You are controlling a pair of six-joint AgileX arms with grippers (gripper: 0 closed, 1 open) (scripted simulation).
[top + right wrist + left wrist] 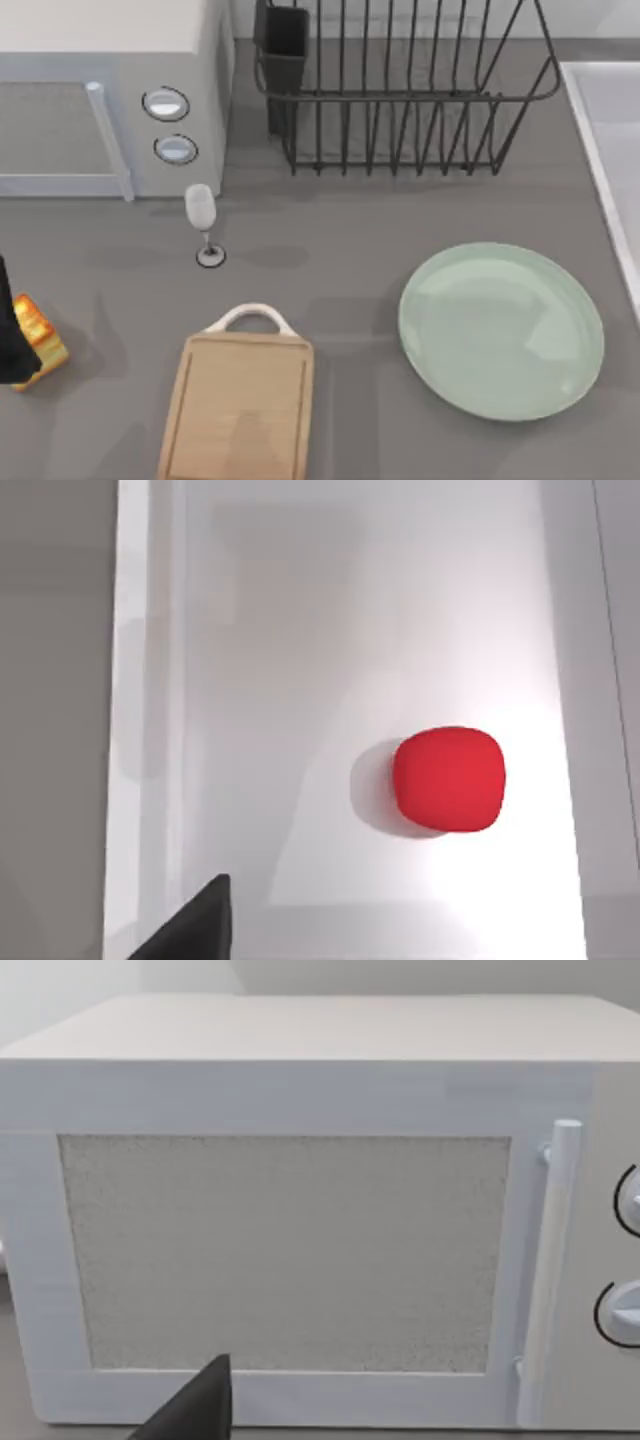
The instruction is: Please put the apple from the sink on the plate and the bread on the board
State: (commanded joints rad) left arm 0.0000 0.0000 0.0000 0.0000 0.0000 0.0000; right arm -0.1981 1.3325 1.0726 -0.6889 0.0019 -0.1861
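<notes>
The bread (40, 338), a golden chunk with an orange-brown crust, lies at the table's far left edge, right against my dark left gripper (8, 335). I cannot see whether it is held. The wooden board (240, 405) with its white handle lies front centre. To its right sits the mint-green plate (500, 330), with nothing on it. The red apple (448, 778) rests on the floor of the pale sink (145, 730), below my right gripper (195, 925), which is apart from it. The sink (600, 120) runs along the table's right edge.
A white microwave (100, 90) stands at the back left, close in front of the left wrist camera as microwave (290, 1250). A black wire dish rack (400, 90) stands at the back centre. A wine glass (203, 215) stands upright between microwave and board.
</notes>
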